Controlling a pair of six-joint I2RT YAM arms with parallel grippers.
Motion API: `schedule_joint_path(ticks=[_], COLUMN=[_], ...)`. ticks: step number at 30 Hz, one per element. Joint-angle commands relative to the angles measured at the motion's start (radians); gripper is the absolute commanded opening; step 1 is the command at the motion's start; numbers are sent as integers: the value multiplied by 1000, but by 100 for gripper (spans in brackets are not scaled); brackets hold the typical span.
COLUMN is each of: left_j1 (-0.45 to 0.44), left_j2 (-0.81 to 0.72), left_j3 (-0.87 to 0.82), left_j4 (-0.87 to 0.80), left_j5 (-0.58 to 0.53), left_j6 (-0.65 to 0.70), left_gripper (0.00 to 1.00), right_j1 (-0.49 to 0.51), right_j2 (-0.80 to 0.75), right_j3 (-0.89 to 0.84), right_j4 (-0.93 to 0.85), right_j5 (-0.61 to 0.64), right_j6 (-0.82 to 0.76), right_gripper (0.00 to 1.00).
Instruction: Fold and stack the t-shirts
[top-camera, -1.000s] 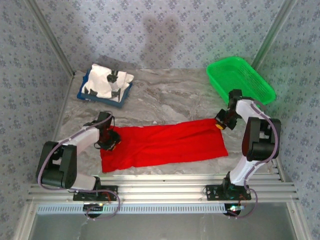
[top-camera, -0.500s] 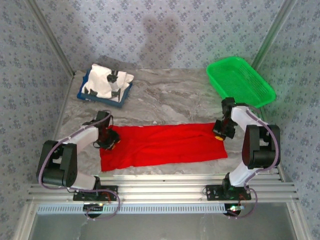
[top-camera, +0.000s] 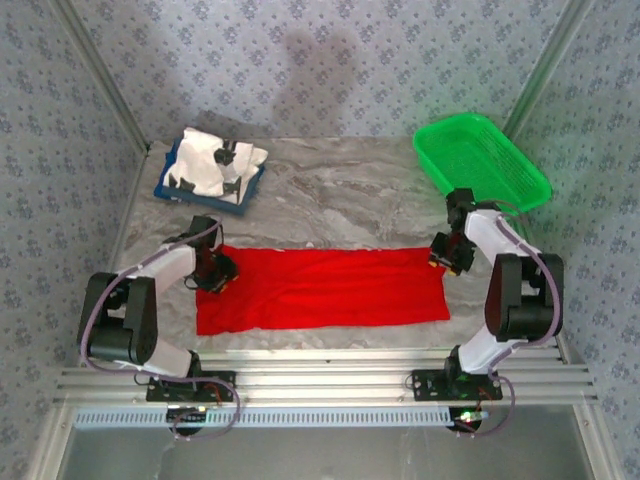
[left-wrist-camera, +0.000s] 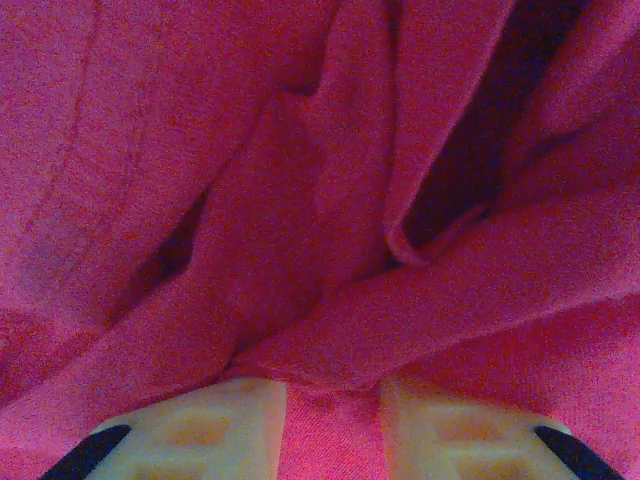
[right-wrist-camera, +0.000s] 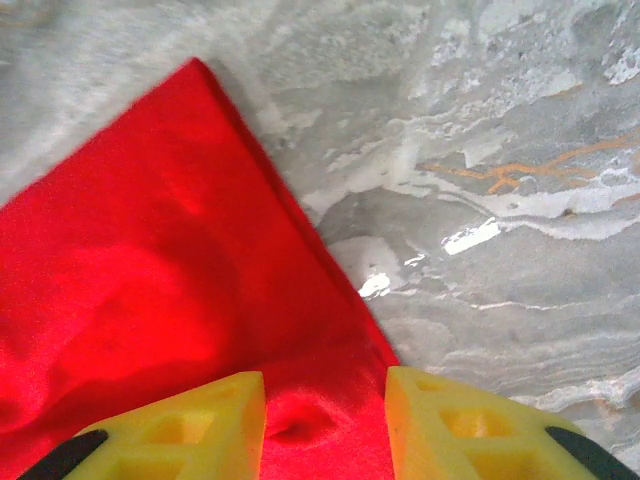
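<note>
Red shirt (top-camera: 320, 290): lies flat on the table (top-camera: 340, 195) as a long band running left to right across the near half. It spans the space between the two grippers, and its near edge is close to the table's front edge.
Red shirt, left end: in the left wrist view the cloth is bunched into ridges and deep folds that converge on the left jaws.
Red shirt, right end: smooth. Its far corner forms a clean point on the marble, and a small dimple sits in the cloth between the right jaws.
White shirt (top-camera: 212, 165): a crumpled heap with small black marks, resting in the tray at the far left, well apart from the red shirt.
Left gripper (left-wrist-camera: 333, 435): jaws narrowly apart and clenched on the red shirt, with a tuck of cloth filling the gap between them. It sits at the band's far left corner.
Right gripper (right-wrist-camera: 325, 425): jaws released and standing apart at the shirt's right hem. One is over the cloth, the other over bare marble just beside the edge. Whether the tips touch the cloth cannot be told.
Tray (top-camera: 215, 203): blue and flat, at the far left of the table, holding the white shirt.
Basket (top-camera: 482, 158): green mesh, at the far right corner, beyond the right gripper and apart from both shirts.
</note>
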Motion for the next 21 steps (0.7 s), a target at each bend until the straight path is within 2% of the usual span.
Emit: schedule_joint_path(ticks=[1, 7, 13, 16, 21], left_j1=[-15, -17, -17, -17, -17], left_j2=[24, 48, 62, 66, 79], left_j3=[12, 11, 29, 30, 34], left_j4=[21, 48, 38, 40, 42], left_j5=[11, 28, 28, 30, 32], left_j6=[41, 37, 44, 43, 43], left_gripper=[31, 32, 32, 31, 32], right_j1=[0, -66, -142, -153, -163], right_j2=[-70, -41, -35, -59, -74], right_j3=[24, -12, -82, -111, -115], right_j4=[-19, -16, 89, 116, 75], right_j5=[-81, -158, -403, -467, -537], right_j6=[48, 119, 288, 358, 375], right_gripper=[41, 42, 44, 45, 45])
